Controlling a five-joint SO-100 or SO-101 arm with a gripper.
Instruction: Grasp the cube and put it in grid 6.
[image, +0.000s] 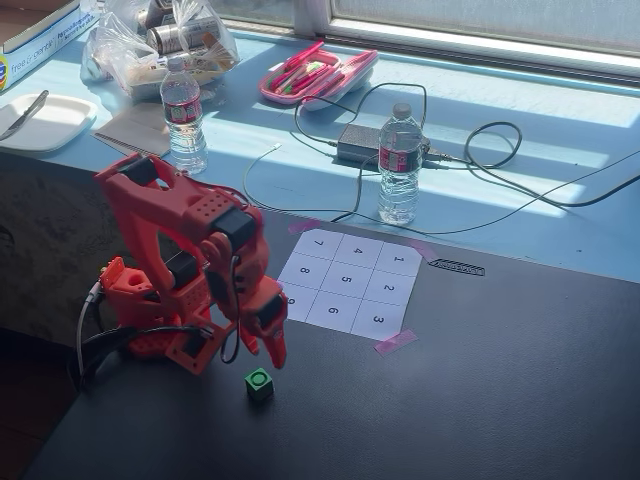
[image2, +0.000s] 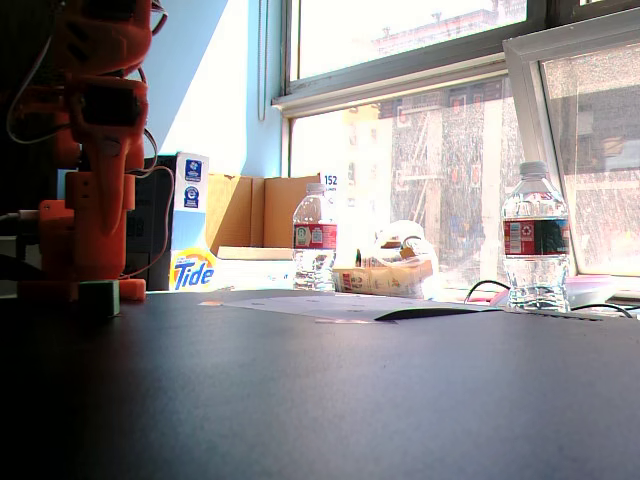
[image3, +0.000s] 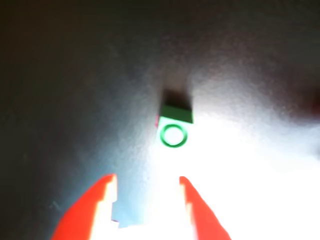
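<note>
The cube (image: 259, 383) sits on the dark table (image: 480, 380), near the front edge in a fixed view, just below the gripper (image: 265, 352), apart from it. It rests flat, a lighter top face with a ring mark upward; being a cube, it has no long axis. In the wrist view the cube (image3: 174, 126) lies ahead of the two red fingers (image3: 102, 200), which stand spread apart with nothing between them; glare washes out the cube's top face and the table around it. In a fixed view from table height the cube (image2: 99, 297) is a dim block in front of the orange arm (image2: 95, 150), whose upper part is cut off by the frame.

Grid 6 (image: 333, 310) lies up and right of the cube, on the numbered paper sheet (image: 350, 282) held down with pink tape (image: 396, 341). The arm hides part of cell 9. Bare table lies between cube and sheet and spreads wide to the right. Two water bottles (image: 399, 165) stand beyond the sheet on the blue ledge.
</note>
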